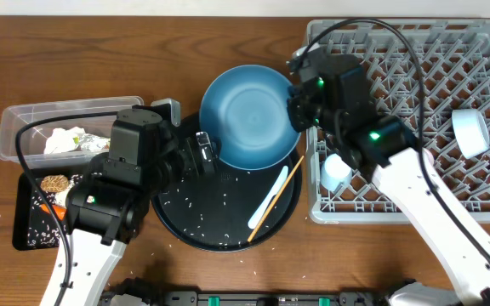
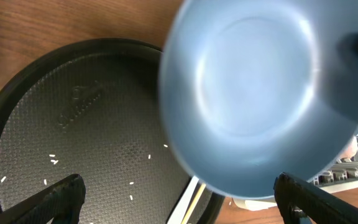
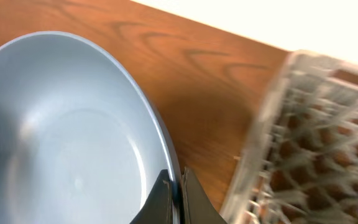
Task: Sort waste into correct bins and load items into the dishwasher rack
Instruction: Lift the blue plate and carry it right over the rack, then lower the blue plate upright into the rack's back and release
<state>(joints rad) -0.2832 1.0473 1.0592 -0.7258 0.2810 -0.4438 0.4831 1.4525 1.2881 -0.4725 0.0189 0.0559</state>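
My right gripper (image 1: 297, 108) (image 3: 176, 198) is shut on the rim of the blue bowl (image 1: 249, 115) (image 3: 67, 143) and holds it above the round black tray (image 1: 185, 225), tilted. The bowl also fills the top right of the left wrist view (image 2: 253, 99). My left gripper (image 1: 202, 153) (image 2: 179, 202) is open and empty over the round tray (image 2: 73, 118), left of the bowl. A white utensil (image 1: 268, 202) and a chopstick (image 1: 277, 197) lie on the tray's right side among rice grains (image 1: 196, 206). The grey rack (image 1: 415, 76) holds a white bowl (image 1: 470, 132) and a light blue cup (image 1: 335, 172).
A clear tub (image 1: 15, 119) at the left holds crumpled white paper (image 1: 62, 140) and a wrapper (image 1: 92, 141). Below it a shallow black tray (image 1: 25, 228) holds a brown food piece (image 1: 54, 183), an orange carrot (image 1: 58, 211) and rice. The rack blurs at the right of the right wrist view (image 3: 303, 143).
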